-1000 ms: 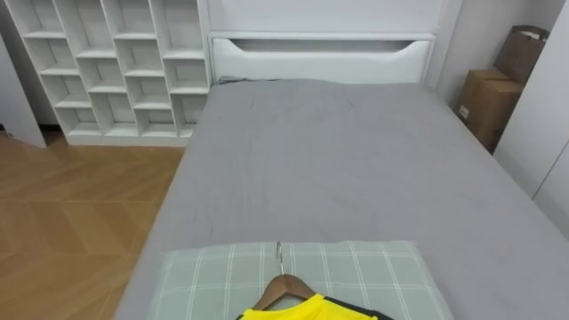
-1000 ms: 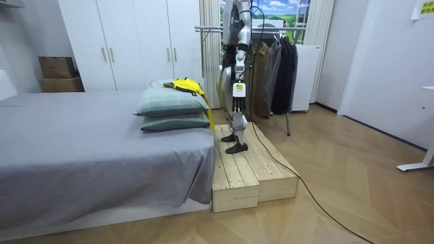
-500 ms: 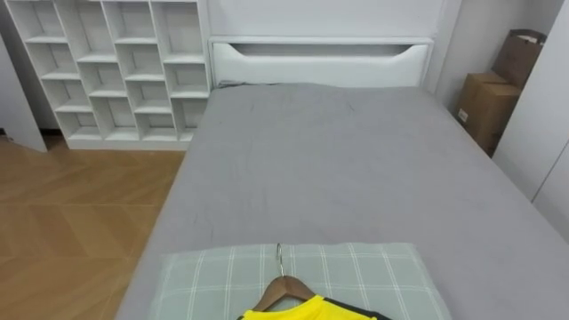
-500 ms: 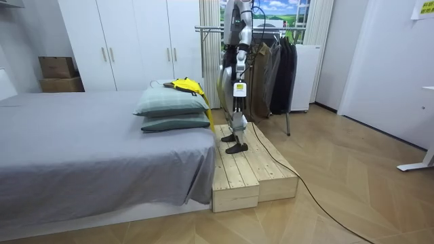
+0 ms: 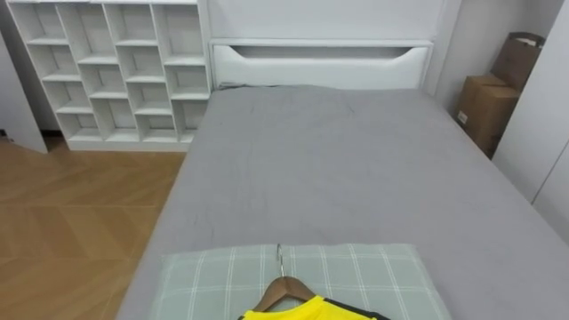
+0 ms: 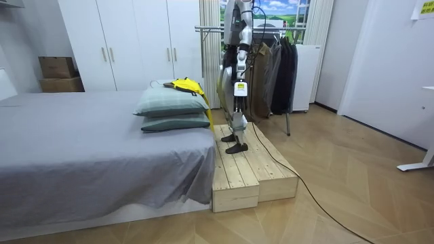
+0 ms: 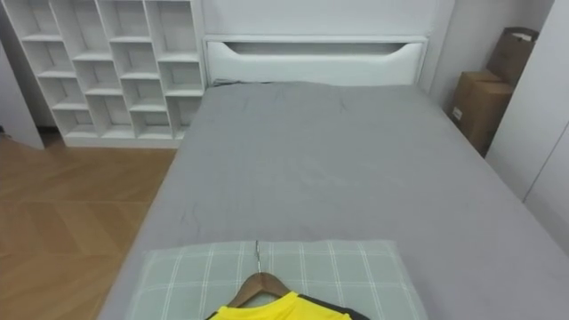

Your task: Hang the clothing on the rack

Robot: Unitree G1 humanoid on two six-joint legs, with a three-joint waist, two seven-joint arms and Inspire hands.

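Observation:
A yellow shirt on a wooden hanger lies on a green checked pillow at the near end of the grey bed. The room view shows the shirt draped over the top of two stacked pillows. I stand upright on a wooden platform beside those pillows, facing the bed. My left hand hangs at my side, away from the shirt.
Behind me stands a clothes rack hung with dark garments. White cube shelves stand left of the headboard, with cardboard boxes to the right. White wardrobes line the far wall.

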